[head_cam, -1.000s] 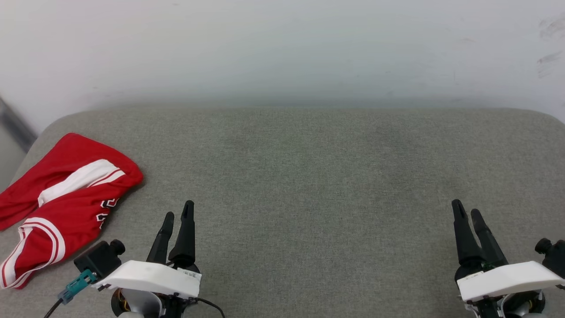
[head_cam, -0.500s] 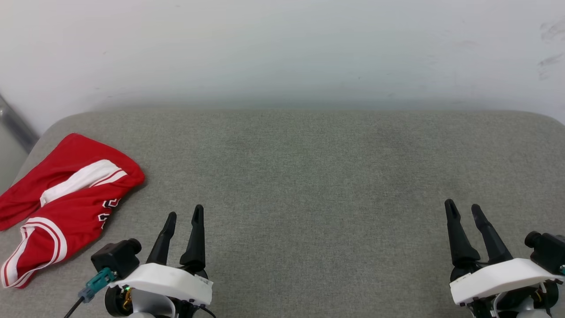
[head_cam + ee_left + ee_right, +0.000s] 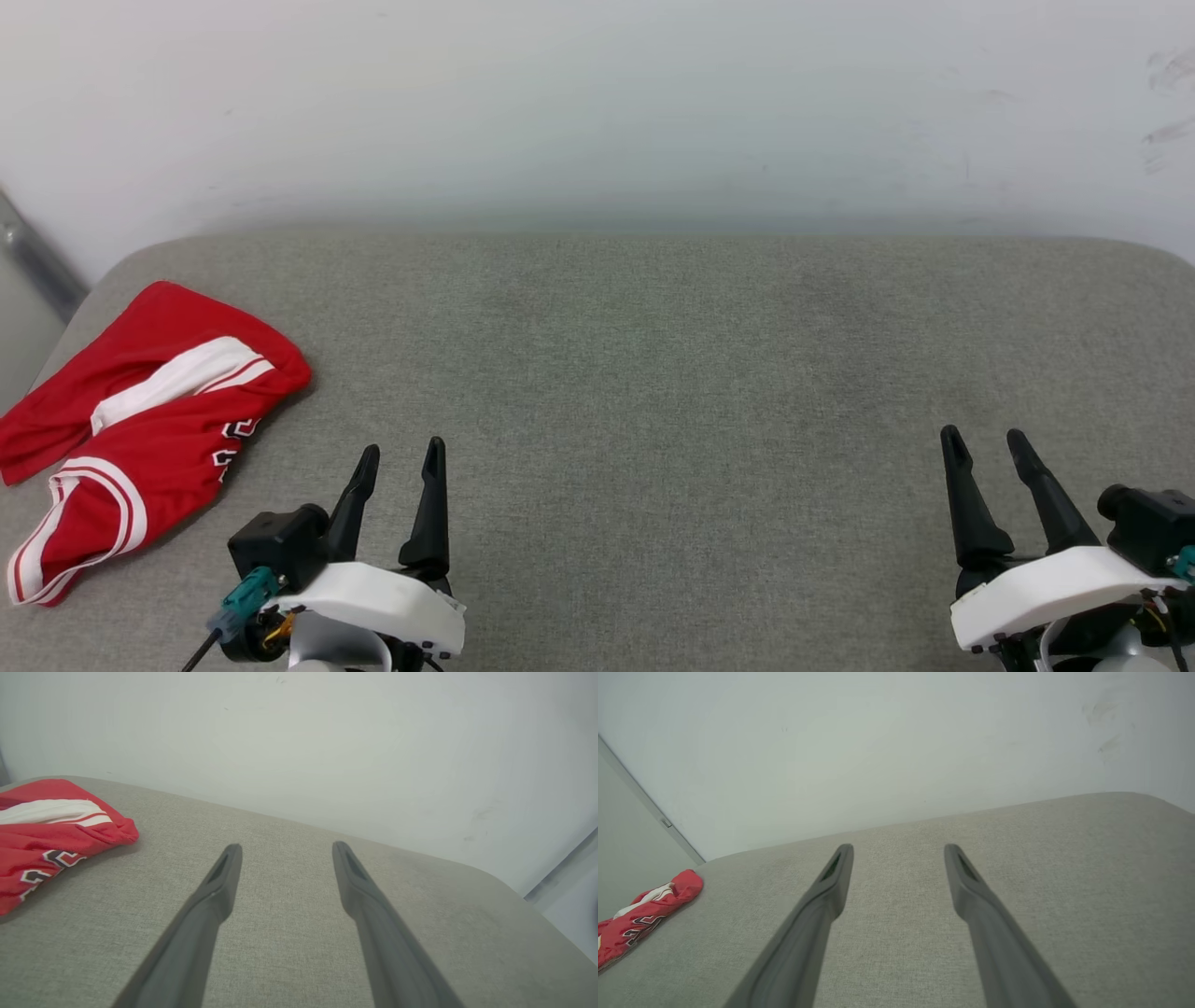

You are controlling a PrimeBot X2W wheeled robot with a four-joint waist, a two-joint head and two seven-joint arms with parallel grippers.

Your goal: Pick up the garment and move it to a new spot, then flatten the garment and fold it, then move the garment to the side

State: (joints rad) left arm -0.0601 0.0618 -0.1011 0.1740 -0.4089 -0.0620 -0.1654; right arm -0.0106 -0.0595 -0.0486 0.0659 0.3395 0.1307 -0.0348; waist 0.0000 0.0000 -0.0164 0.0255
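Both of my end effectors hang empty with their fingers spread apart. The left end effector (image 3: pixel 403 446) and the right end effector (image 3: pixel 983 433) sit low over the grey counter (image 3: pixel 653 373), fingers pointing away from me. The garment (image 3: pixel 140 420) lies bunched to the left of my left end effector and a little ahead of it, not touching it, and well apart from my right one.

I judge the main risk to be the garment's place near the counter's left edge: a sideways sweep from my left end effector could push it over that edge. Because it is crumpled in layers, a shallow pinch might catch only the top fold, so the garment would trail and twist when lifted. Coming in too low could also snag my fingertips on the fabric cover.

Compared with a second ago, my left end effector has drawn away from the garment towards the right and rolled, so its fingers now look wider apart; the garment has not moved
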